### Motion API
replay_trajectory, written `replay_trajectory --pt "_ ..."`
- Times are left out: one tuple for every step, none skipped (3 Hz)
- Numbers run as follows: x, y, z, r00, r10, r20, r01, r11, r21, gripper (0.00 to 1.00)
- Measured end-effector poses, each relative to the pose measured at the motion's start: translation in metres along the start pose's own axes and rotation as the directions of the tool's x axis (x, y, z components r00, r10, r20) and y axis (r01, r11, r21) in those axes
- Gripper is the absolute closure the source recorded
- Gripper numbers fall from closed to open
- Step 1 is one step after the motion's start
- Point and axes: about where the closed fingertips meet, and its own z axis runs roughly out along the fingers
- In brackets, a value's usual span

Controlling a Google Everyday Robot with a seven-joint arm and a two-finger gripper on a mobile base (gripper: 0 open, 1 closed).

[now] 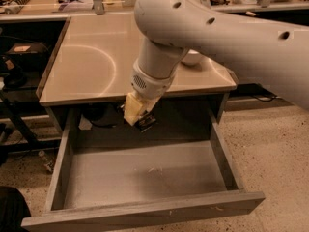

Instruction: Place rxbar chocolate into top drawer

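Note:
The top drawer (145, 175) is pulled wide open below the tan counter; its grey floor is bare. My gripper (139, 114) hangs over the drawer's back part, just in front of the counter edge, with yellowish fingers (133, 109) pointing down. It is shut on the rxbar chocolate (146, 122), a small black wrapper that pokes out beside the fingertips, well above the drawer floor. My big white arm covers much of the counter's right side.
The tan counter top (91, 64) lies behind the drawer. A white bowl (193, 58) sits on it, mostly hidden by my arm. Dark shelving with cables (19, 57) stands at the left. A speckled floor (270, 149) lies at the right.

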Motion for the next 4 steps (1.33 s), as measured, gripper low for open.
replay_trajectory --pt "0.014 0.006 0.051 0.997 0.06 -0.039 -0.063 0.9944 -0.085 1.0" --pt "0.024 0.009 0.083 0.993 0.098 -0.071 -0.107 0.984 -0.142 1.0" --pt "0.024 0.009 0.085 0.992 0.099 -0.073 -0.109 0.9836 -0.144 1.0" --pt "0.028 0.015 0.093 0.992 0.107 -0.071 -0.118 0.9795 -0.163 1.0"
